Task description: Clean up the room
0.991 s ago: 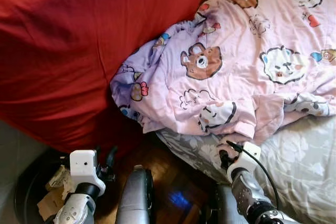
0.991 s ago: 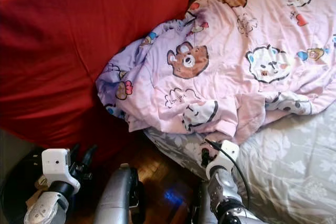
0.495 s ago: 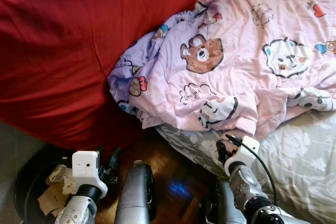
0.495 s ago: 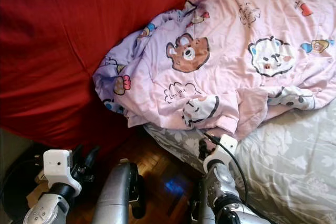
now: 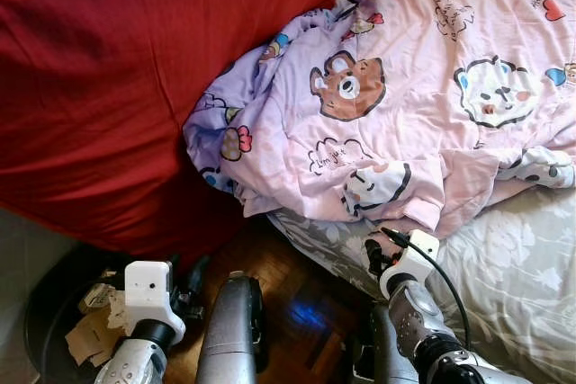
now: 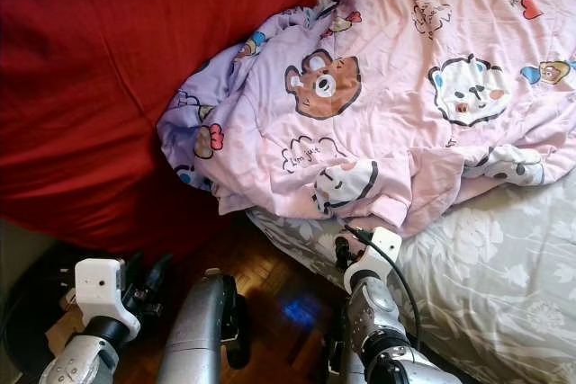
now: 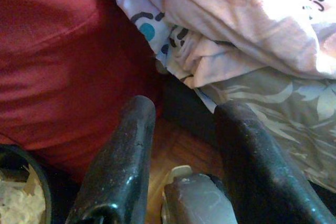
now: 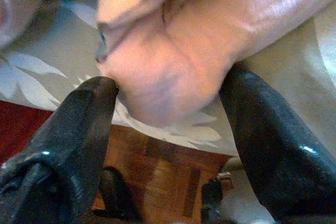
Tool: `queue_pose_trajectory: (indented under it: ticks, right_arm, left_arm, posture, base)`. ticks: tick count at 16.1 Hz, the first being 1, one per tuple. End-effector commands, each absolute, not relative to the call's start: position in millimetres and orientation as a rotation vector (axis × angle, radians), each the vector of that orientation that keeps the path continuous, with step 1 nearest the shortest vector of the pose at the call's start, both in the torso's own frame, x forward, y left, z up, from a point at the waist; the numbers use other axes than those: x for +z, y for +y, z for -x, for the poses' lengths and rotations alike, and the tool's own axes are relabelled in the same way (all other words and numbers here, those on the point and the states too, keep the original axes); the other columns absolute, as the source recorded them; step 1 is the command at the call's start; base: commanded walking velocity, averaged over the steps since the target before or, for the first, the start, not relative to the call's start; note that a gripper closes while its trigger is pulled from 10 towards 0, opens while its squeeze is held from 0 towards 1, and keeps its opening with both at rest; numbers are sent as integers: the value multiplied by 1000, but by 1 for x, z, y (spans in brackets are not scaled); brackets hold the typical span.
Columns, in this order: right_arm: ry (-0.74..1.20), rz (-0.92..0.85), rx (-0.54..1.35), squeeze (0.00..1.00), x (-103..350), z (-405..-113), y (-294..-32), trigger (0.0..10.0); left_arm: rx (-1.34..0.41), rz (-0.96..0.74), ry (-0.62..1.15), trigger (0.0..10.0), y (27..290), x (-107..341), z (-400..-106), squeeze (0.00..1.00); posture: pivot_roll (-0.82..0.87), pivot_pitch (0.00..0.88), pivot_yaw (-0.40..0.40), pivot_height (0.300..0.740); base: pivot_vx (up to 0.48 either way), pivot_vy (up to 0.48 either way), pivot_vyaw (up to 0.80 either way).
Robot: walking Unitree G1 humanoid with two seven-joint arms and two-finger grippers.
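Quilt [image 5: 423,105]: lay bunched on the bed, to the right, its near edge folded over the sheet.
Sheet [image 5: 513,276]: covered the mattress at the near right, under the quilt.
Cushion [image 5: 135,69]: lay to the left, pressed against the quilt's left side.
Floor [image 5: 301,303]: showed in the gap between cushion and bed, near the robot.
Bin [image 5: 45,312]: stood at the near left, before the cushion, with scraps of paper [image 5: 90,334] inside.
Left gripper [image 7: 184,129]: hung above the floor beside the bin.
Right gripper [image 8: 168,93]: sat at the bed's edge, one finger on each side of the quilt's fold.
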State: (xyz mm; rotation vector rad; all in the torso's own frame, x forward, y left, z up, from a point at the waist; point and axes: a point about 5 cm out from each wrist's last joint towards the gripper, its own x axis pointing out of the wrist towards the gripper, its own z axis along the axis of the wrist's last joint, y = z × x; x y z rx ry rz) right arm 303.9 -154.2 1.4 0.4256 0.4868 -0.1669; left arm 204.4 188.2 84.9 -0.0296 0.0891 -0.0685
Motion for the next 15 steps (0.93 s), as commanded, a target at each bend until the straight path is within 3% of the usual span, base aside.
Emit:
queue_pose_trajectory:
  ticks: [1, 15]
  right_arm:
    - [587, -398, -183, 0, -16, -287, -153, 0]
    - [512, -379, -130, 0, -8, -294, -149, 0]
  left_arm:
    - [-53, 23, 131, 10000, 191, 80, -195, 0]
    - [-40, 27, 154, 10000, 189, 76, -187, 0]
  posture:
    - [233, 407, 62, 635]
    - [228, 413, 50, 635]
  base:
    - [0, 0, 0]
    - [0, 0, 0]
